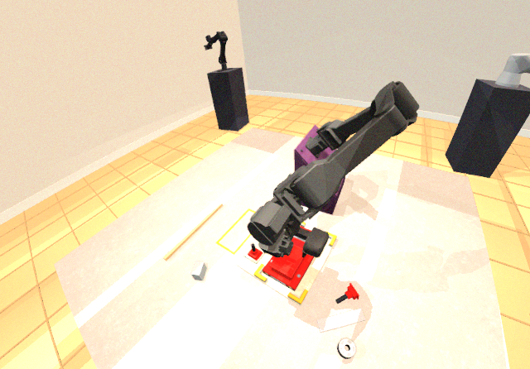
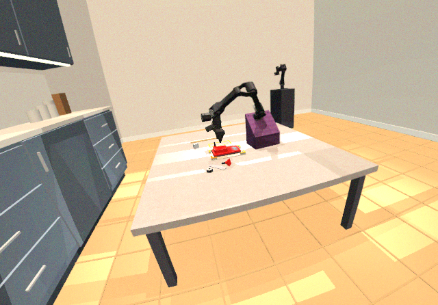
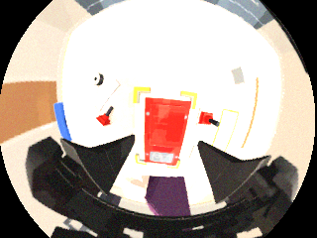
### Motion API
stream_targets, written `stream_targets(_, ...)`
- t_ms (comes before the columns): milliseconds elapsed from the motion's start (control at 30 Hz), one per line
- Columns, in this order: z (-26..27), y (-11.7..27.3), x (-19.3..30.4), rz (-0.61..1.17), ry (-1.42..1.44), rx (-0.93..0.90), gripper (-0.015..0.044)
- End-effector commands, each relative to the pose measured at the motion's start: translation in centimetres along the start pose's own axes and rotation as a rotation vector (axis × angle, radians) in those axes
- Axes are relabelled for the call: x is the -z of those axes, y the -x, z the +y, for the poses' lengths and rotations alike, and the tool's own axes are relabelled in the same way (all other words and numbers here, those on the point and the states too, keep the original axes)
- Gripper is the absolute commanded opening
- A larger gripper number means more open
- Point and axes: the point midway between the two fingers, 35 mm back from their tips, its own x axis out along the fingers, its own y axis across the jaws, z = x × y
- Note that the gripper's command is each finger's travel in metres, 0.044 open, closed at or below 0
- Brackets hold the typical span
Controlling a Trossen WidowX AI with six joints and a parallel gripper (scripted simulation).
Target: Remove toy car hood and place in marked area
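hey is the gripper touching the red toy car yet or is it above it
Apart. In the exterior view the gripper hangs above the red toy car with a small gap between them; its fingers are wide open and hold nothing.

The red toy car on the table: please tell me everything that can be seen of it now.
The toy car is a flat, bright red, plastic-looking block with a small grey mark near one end. It lies level on the table, inside a pale pad with yellow corner brackets. The open gripper hangs just above it, pointing down; the two do not touch. Its hood appears still in place.
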Motion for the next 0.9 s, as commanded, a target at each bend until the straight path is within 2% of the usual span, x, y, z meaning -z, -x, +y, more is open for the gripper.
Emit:
stream_targets(0,0.0,-0.3,0.2,0.004,-0.007,-0.006,0.044)
stream_targets(867,0.0,-1.9,0.2,0.004,-0.007,-0.006,0.044)
